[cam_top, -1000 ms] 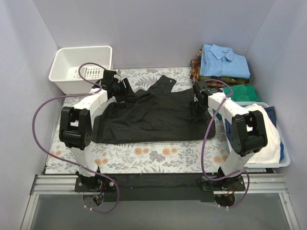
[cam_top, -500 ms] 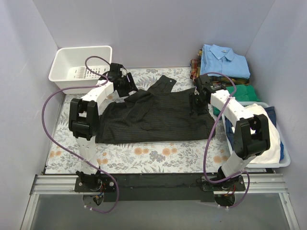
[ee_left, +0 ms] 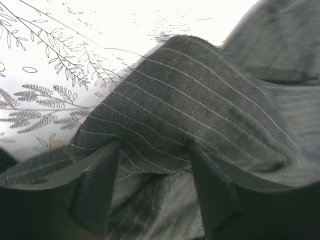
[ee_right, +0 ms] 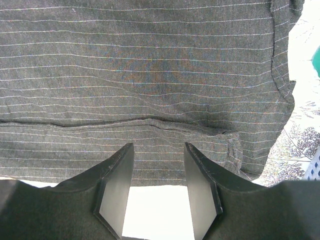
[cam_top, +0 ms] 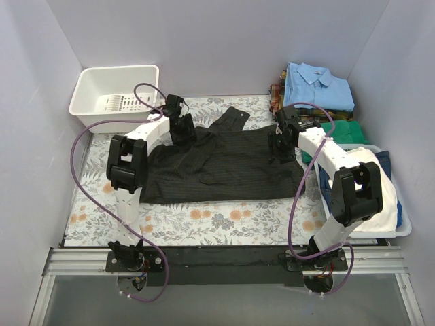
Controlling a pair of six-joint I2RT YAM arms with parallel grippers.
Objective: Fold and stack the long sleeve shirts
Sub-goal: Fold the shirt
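Pinstriped black shirt (cam_top: 224, 166) lies spread across the middle of the floral desk (cam_top: 204, 221). Left fingers (ee_left: 95, 195) stand apart astride a raised fold. The right fingers (ee_right: 117, 185) stand apart above the shirt's right part, holding nothing. Closing unevenly could grab extra layers or miss the edge, skewing the fold. No writing is readable.

Shirt (cam_top: 224, 170) spread on table (cam_top: 204, 221); tub (cam_top: 115, 70) far left; folded shirts (cam_top: 318, 87) far right; basket (cam_top: 387, 235) right.
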